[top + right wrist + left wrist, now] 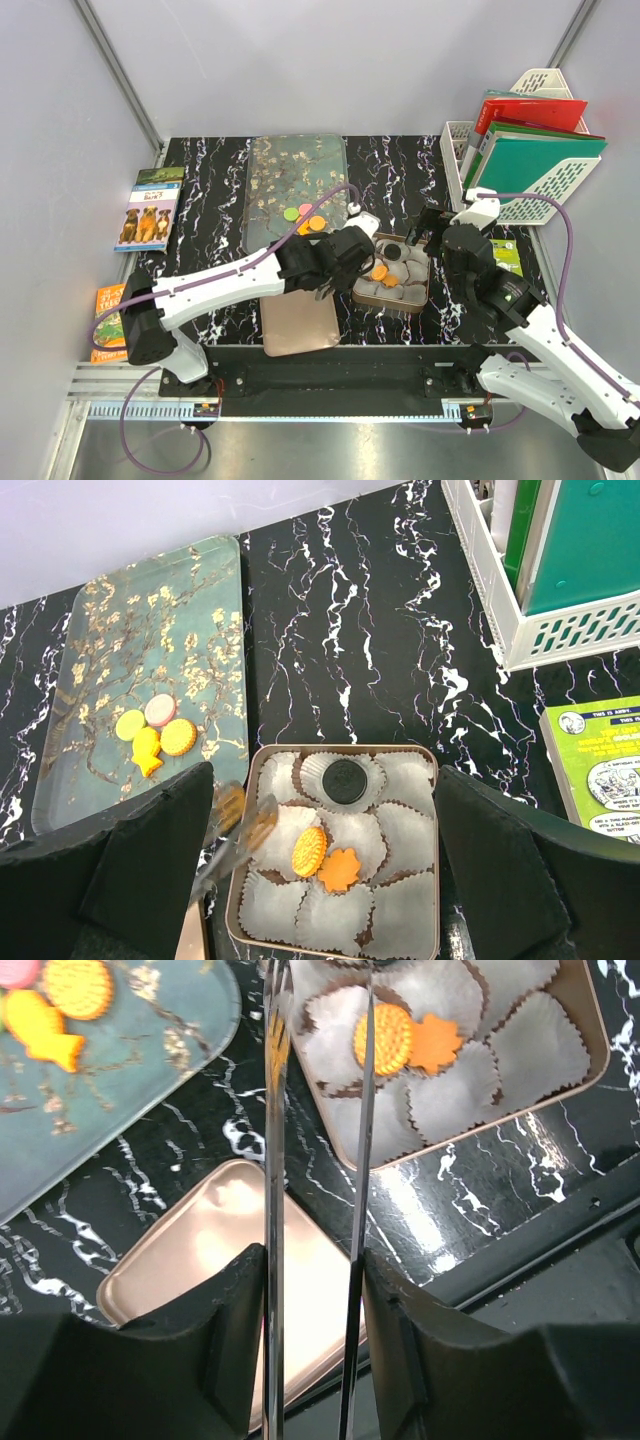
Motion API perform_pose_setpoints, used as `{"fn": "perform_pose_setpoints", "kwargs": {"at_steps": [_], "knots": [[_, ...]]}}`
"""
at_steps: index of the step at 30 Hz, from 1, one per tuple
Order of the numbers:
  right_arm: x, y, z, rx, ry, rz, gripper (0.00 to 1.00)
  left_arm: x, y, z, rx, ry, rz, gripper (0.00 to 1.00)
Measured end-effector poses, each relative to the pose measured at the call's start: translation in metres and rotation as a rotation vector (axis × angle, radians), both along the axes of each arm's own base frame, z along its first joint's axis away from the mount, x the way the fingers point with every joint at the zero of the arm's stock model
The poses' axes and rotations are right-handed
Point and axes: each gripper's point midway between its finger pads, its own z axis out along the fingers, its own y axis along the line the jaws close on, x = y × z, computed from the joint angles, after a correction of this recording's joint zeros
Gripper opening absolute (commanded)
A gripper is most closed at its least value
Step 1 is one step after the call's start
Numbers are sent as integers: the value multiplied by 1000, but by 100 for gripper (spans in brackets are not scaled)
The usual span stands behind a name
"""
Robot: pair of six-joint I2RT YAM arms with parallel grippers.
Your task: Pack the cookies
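Left jaws: pressed on the shafts of a pair of metal tweezers (274, 1160), one black finger against each blade.
Tweezers: the two blades stand apart and run to the top of the left wrist view, where their tips are cut off. In the right wrist view the tips are a blur at the left edge of the tin (392, 300), and I cannot tell whether they touch anything.
Nearest cookie: a round orange cookie (384, 1038) lies just right of the right blade, in a paper cup.
Right jaws: spread wide and holding nothing, above the far right corner of the tin, at the lower corners of the right wrist view.
Cookies (310, 850) in the tin: three. They are the round orange one, an orange leaf (436, 1044) touching it, and a dark brown round (345, 779) at the tin's upper middle.
Cookies on the tray (150, 610): four, clustered left of the tin. They are a yellow-green round (130, 723), a pink round (160, 709), an orange round (179, 736) and an orange fish (147, 752).
Paper cups (400, 830): pale and crinkled, filling the tin; most hold no cookie.
Lid (190, 1250): one, rose-gold, flat on the bench (350, 610), lower left of the tin.
In the way: the left arm and tweezers cross the gap between tray and tin.
Around: a white rack (540, 190) of folders at upper right, a green booklet (600, 760) at right, and three books (148, 210) at far left.
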Motion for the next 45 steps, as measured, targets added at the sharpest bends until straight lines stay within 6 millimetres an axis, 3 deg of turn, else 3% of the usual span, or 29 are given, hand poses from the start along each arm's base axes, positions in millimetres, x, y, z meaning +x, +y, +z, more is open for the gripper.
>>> {"fn": "perform_pose_setpoints", "kwargs": {"at_steps": [7,11,18,24,28,37,45], "knots": [[-1,-1,1,4,-4,0,100,-6,-8,-10,12,26,-27,45],[-1,-1,0,3,-3,0,100,4,-1,-9,8,18,11,45],[-1,-1,0,2,-3,0,100,62,64,-8,-2,14,246,46],[-3,-3,0,5,-7,-1,100,87,92,-8,14,4,332,48],[-4,-4,0,6,-9,-1,100,96,95,-16,35,7,341,50],[-5,-5,-4,-7,-4,-1,100,110,95,-55,115,66,345,50],[-4,-6,-4,-12,-4,-3,100,124,89,-55,108,54,340,50]]}}
